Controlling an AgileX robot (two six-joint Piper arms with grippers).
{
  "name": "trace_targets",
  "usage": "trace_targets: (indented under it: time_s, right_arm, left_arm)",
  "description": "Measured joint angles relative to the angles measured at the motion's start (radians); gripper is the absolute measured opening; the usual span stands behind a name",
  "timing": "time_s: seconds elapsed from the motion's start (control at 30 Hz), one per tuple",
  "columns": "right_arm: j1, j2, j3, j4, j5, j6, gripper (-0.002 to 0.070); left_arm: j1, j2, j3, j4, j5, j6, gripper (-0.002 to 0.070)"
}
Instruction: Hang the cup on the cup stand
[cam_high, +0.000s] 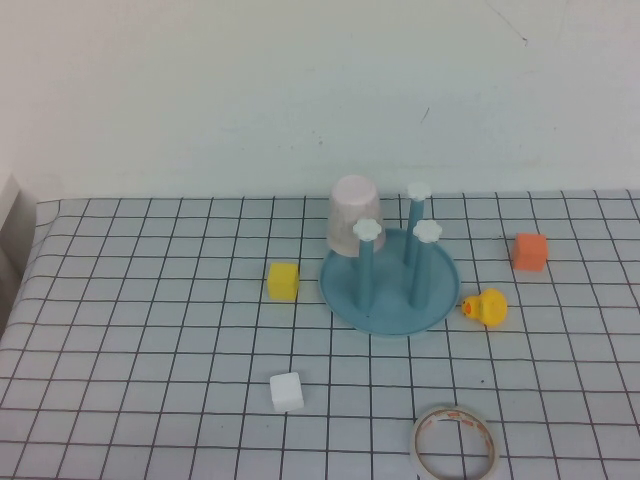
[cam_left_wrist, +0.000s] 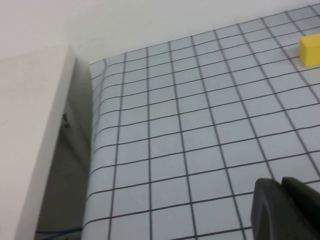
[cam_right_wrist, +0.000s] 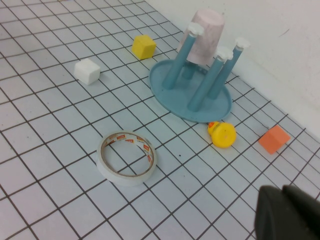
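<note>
White wall and a grid-lined surface (cam_high: 150, 330) fill the high view, where the cup (cam_high: 353, 215) is seen inverted over the rear-left peg of the cup stand (cam_high: 390, 285), so the hanging looks done; neither arm is seen in this view. A yellow block (cam_high: 283, 280) lies left of the stand, an orange block (cam_high: 530, 251) well to its right, a yellow duck (cam_high: 485, 307) just beside the dish rim, a white block (cam_high: 286, 391) and a tape ring (cam_high: 455, 445) nearer the robot. In the left wrist view, the left gripper (cam_left_wrist: 287, 210) is shown low over bare grid near the surface's edge, its fingers pressed together on nothing, with only the yellow block (cam_left_wrist: 310, 50) far off. In the right wrist view, the right gripper (cam_right_wrist: 290, 215) is held well back from the stand (cam_right_wrist: 192, 97), fingers likewise pressed together and empty; the cup (cam_right_wrist: 206, 36) is seen seated mouth-down over its peg, slightly tilted. What is left is judged to be keeping both arms parked clear: any further motion should be kept away from the stand, since the light cup could be knocked off its peg, and the tape ring (cam_right_wrist: 126, 157) and duck (cam_right_wrist: 222, 134) lying between the right gripper and the stand are best left undisturbed.
</note>
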Motion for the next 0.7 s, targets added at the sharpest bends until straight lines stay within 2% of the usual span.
trace_targets:
  time_s: [0.17,0.4,0.57,0.7]
  right_arm:
    - [0.000,0.000,0.000,0.000,0.000,0.000,-0.0001]
    - [0.000,0.000,0.000,0.000,0.000,0.000,-0.0001]
    - [0.000,0.000,0.000,0.000,0.000,0.000,-0.0001]
    - [0.000,0.000,0.000,0.000,0.000,0.000,-0.0001]
  left_arm:
    - [-0.042,0.000,0.000,-0.002,-0.002,-0.012,0.0000]
    - [-0.049,0.000,0.000,-0.002,-0.002,-0.061,0.0000]
    - [-0.002,0.000,0.000,-0.002,-0.002,-0.072,0.0000]
    - [0.002,0.000,0.000,-0.002,-0.002,-0.072,0.0000]
